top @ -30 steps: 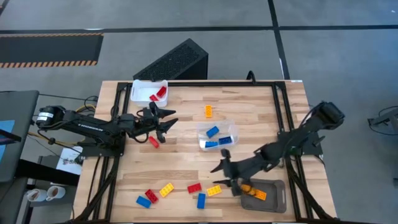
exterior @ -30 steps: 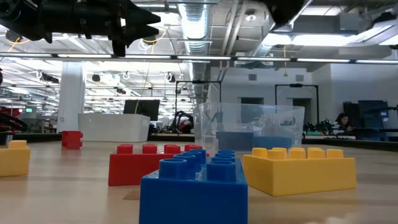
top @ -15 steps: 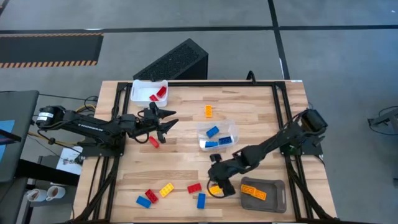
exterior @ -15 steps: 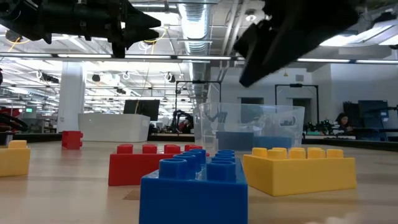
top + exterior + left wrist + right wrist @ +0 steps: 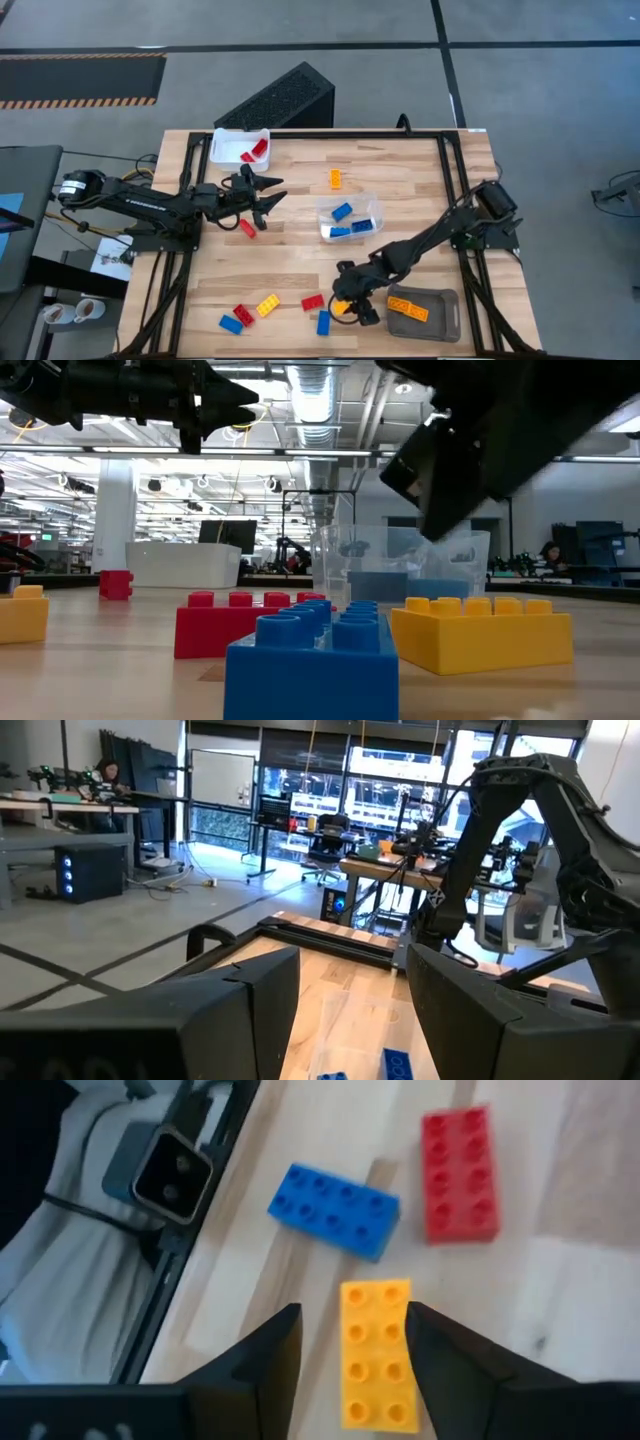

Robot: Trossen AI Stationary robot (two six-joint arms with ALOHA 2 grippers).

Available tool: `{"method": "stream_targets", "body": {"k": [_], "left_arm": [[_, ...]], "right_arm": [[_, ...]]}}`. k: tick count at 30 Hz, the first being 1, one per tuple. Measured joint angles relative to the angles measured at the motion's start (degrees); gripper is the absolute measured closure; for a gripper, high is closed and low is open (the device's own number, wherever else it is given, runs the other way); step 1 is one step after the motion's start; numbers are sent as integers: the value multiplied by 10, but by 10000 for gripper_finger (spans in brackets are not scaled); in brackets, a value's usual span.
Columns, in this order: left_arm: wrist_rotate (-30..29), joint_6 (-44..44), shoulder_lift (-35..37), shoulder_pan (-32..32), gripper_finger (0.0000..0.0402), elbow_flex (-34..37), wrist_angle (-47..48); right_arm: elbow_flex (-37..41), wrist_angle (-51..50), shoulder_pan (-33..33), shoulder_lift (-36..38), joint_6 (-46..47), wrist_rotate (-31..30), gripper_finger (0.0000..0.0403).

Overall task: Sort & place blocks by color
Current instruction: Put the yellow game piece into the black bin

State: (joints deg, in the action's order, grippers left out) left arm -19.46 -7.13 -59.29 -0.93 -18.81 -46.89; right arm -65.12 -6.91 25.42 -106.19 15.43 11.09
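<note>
Right pincer [image 5: 345, 1355] is hanging half open right over the yellow block [image 5: 377, 1352] at the surface's [image 5: 300, 260] near edge, block's long axis running btwn the fingers, so a straight drop should do; left pincer [image 5: 268, 192], also open, is waiting well apart, far-left. Wrist view is showing the alignment w/ blue block [image 5: 334, 1211] & red block [image 5: 460, 1173] just beyond; in the high view the arm is covering most of the yellow one.

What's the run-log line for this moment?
right gripper: open, straddling yellow block, not gripped | left gripper: open, waiting near white tray | grey tray: holds orange blocks | stage: pre-grasp
</note>
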Motion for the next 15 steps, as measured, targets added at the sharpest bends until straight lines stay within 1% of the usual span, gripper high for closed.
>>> {"method": "stream_targets", "body": {"k": [5,9,12,15], "left_arm": [[-20,19,0,0,229,0,0],[-35,34,0,2,229,0,-5],[-34,35,0,11,229,0,-4],[-14,29,0,16,229,0,9]], "right_arm": [[0,-7,-14,15,-9,-8,173],[0,-10,-28,16,-10,-9,162],[0,-16,-36,11,-18,-9,160],[1,-22,-44,10,-16,-9,160]]}}
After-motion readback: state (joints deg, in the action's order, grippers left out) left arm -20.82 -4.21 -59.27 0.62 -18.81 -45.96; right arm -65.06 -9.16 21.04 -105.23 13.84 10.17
